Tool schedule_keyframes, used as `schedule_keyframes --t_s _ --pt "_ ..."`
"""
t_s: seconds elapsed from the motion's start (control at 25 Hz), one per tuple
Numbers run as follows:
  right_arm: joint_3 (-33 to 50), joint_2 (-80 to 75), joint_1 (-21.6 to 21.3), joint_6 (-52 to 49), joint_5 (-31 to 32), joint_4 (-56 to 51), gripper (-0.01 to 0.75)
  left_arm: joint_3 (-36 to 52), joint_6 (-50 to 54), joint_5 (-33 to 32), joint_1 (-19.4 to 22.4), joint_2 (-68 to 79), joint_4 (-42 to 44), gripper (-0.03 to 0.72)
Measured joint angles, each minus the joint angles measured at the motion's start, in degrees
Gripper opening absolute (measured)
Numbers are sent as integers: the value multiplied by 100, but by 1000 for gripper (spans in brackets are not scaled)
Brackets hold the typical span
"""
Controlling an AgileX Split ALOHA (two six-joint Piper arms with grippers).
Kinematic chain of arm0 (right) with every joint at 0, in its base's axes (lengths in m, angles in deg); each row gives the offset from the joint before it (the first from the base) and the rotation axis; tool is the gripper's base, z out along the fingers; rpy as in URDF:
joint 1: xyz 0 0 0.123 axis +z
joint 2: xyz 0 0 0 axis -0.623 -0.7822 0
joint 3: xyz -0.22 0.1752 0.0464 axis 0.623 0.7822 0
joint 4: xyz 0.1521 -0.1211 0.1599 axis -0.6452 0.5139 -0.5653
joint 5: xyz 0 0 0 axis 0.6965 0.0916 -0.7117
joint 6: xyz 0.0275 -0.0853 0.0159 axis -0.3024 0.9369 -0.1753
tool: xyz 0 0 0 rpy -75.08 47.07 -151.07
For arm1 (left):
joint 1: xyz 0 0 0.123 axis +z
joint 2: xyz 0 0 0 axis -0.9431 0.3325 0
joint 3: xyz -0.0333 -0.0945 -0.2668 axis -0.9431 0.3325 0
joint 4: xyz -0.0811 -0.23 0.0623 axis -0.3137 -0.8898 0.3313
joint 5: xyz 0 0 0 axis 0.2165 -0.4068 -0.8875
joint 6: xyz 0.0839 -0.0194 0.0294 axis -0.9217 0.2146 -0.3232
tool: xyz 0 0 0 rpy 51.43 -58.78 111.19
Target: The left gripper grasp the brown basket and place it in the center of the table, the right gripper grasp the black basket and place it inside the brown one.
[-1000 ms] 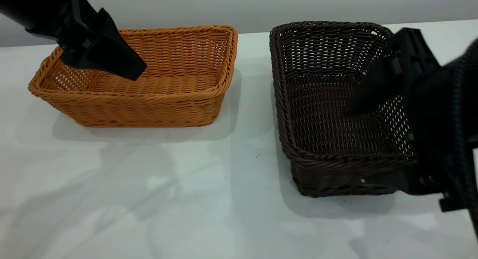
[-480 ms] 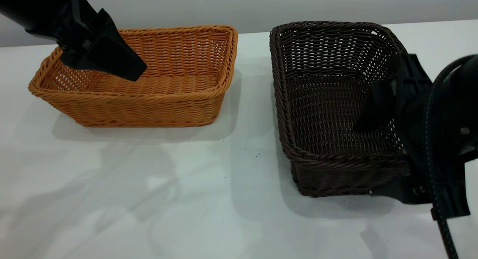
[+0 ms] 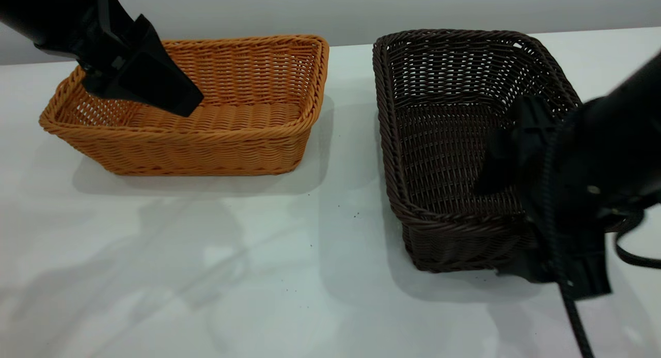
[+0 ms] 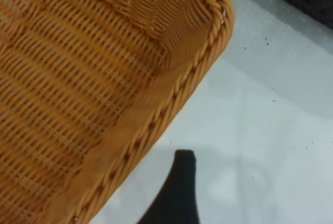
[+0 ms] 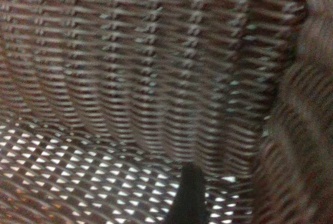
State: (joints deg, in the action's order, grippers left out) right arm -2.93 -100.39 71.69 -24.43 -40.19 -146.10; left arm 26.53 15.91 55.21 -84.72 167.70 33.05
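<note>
Upper left: left gripper [image 3: 175,97] over brown basket [image 3: 232,125], jaw state unclear; right side: right gripper [image 3: 503,218] spread wide astride near corner of black basket [image 3: 439,141].

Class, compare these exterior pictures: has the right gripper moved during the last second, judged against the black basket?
Yes. The right gripper has shifted toward the near right corner of the black basket, which stayed put.
</note>
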Motion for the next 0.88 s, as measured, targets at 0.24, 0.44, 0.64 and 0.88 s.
schedule_keyframes --t_s 0.24,0.44,0.64,0.88 --pt "-158 -234 0 1 -40 -129 618 0 56 -101 0 0 0 681" --pt "-158 -246 0 1 -328 -515 580 0 64 -95 0 0 -12 681" --pt "-158 -254 0 14 -662 -609 482 0 59 -95 0 0 -38 681" --pt "-158 -555 0 131 -529 -609 429 0 53 -95 0 0 -38 681"
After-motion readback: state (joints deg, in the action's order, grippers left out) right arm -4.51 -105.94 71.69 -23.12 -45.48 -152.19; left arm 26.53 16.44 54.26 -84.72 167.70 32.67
